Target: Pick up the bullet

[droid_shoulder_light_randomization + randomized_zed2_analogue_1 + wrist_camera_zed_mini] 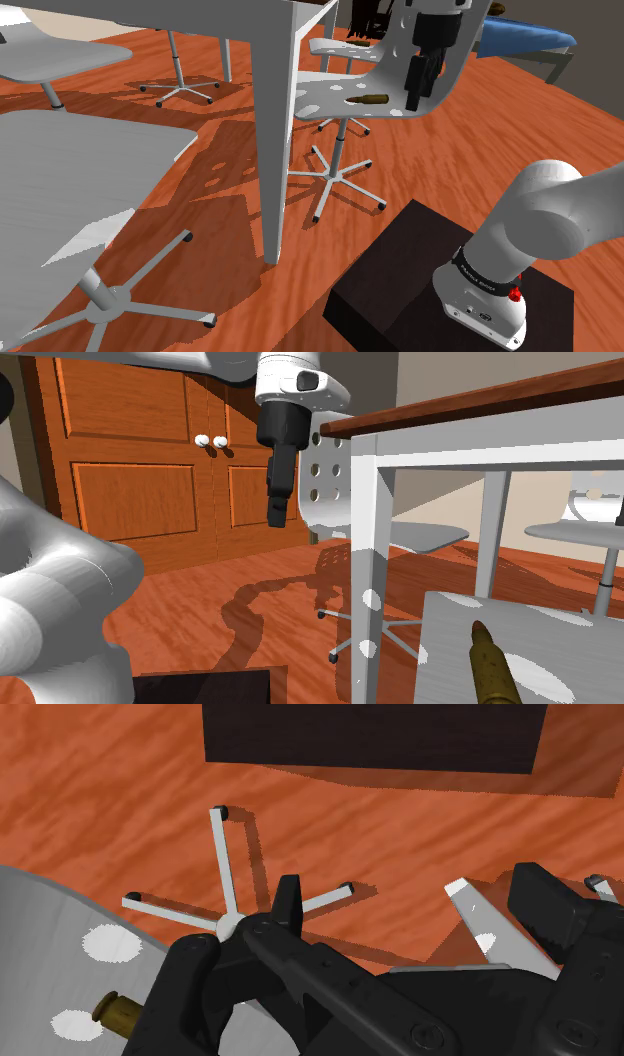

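Bullet: you see the brass-coloured bullet lying on its side on the white chair seat, which has bright patches of light on it.
Gripper: your black gripper hangs pointing down, near the bullet on the shoulder view's right and apart from it.
Pincer state: you cannot tell wide from narrow here, but the bullet is not in it.
Surroundings: a white table leg stands at the chair's left, the reddish wooden floor lies below, and the dark stand sits at lower right.
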Tool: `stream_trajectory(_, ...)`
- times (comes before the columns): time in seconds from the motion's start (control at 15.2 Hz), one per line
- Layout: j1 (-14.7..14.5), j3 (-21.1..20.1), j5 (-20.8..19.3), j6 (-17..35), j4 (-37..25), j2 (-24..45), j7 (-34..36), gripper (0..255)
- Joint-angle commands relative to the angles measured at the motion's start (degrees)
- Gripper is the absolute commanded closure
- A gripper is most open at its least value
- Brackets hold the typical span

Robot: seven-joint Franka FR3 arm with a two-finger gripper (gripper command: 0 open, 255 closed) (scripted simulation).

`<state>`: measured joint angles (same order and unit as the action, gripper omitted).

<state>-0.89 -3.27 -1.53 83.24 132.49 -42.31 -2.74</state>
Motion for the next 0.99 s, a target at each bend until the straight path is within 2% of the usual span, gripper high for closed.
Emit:
stream_trajectory(0.0,0.0,0.0,0.0,0.0,0.0,0.0,0.0,0)
stream_trajectory(0.53,-2.0,11.7,-7.6,9.5,-1.1,7.4,-24.3,0)
stream_trajectory(0.92,-4.3,19.5,-9.1,16.6,-6.4,17.3,-42.1,0)
